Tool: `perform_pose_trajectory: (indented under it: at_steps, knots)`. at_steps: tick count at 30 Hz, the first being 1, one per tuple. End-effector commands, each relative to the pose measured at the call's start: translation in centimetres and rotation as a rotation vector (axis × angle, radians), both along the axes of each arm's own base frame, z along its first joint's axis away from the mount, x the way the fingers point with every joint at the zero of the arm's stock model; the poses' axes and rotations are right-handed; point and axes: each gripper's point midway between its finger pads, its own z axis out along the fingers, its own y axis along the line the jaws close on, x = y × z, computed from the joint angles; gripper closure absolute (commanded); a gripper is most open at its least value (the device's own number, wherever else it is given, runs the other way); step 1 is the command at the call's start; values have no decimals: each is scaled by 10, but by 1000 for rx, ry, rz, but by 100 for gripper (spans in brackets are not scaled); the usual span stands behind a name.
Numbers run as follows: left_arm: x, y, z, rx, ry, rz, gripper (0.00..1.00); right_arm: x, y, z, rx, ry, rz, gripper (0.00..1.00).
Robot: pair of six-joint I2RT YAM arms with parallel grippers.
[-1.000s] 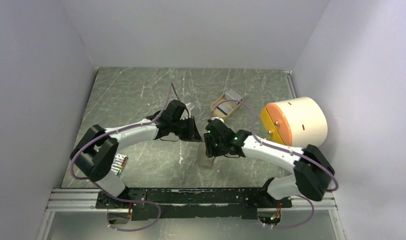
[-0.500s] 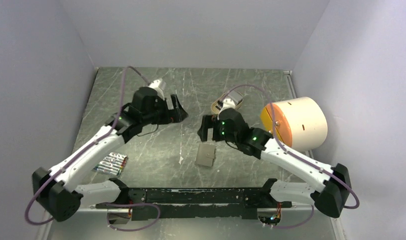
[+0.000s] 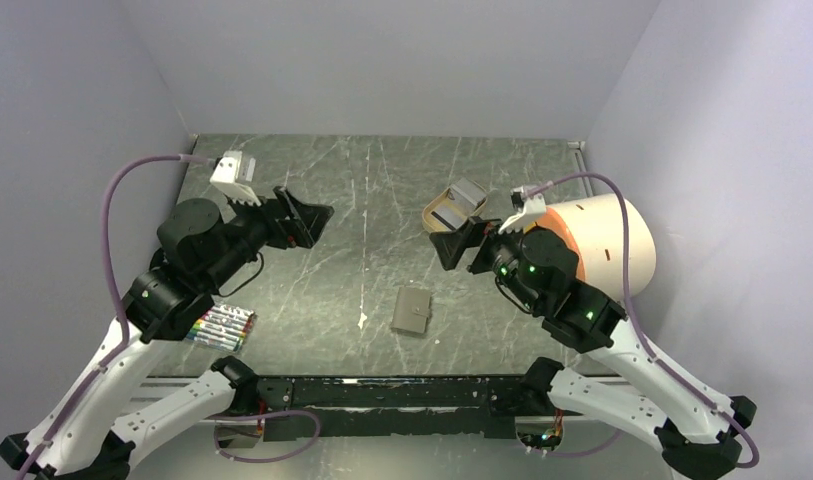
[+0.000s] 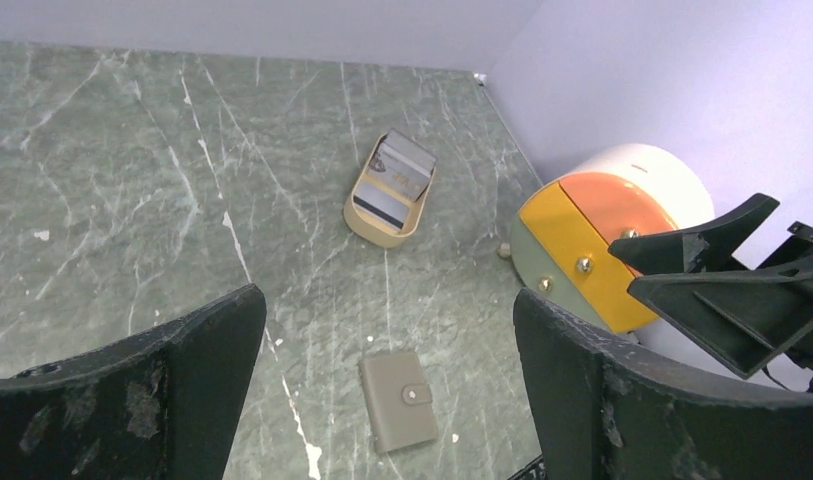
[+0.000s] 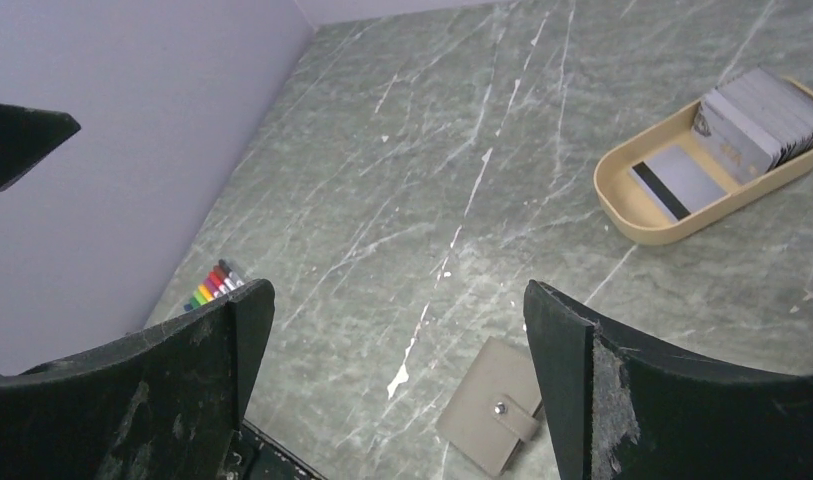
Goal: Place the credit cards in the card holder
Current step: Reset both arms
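— Well, where is the card holder (image 3: 411, 311)?
— Flat on the green marbled table (image 3: 362, 180), near its front edge, about midway between the two arms. It is folded shut: a squarish grey-olive wallet with a strap across one edge and a small round snap on it.
— And the credit cards (image 5: 757, 105)?
— In the tan oval tray (image 5: 642, 232), farther back and a little to the right. A pale grey stack stands on edge at one end, and one card lies flat beside it, its dark stripe showing.
— What about the grippers?
— The left gripper (image 3: 312, 225) hangs in the air with its fingers spread wide, well apart from the wallet. The right gripper (image 3: 444, 248) also has its fingers wide apart and is raised in front of the cream cylinder (image 3: 607, 240) with the orange face.
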Motion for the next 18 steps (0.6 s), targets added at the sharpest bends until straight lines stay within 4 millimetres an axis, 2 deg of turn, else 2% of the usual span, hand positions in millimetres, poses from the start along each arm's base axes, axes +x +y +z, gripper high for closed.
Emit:
perform_pose_trajectory:
  at_steps: [1,8,15,18]
  knots:
    - [-7,6,-28,33,48,0,1,-3,-3,-4,49,11,-9,0]
    - [-13,8,-36,25,40,-10,1,-1,1,-16,-20,60,-4,0]
    - [-12,3,-39,24,50,-22,1,-3,-1,-5,0,22,5,0]
    - [-12,4,-40,20,45,-22,1,-1,-2,-6,-14,25,-3,0]
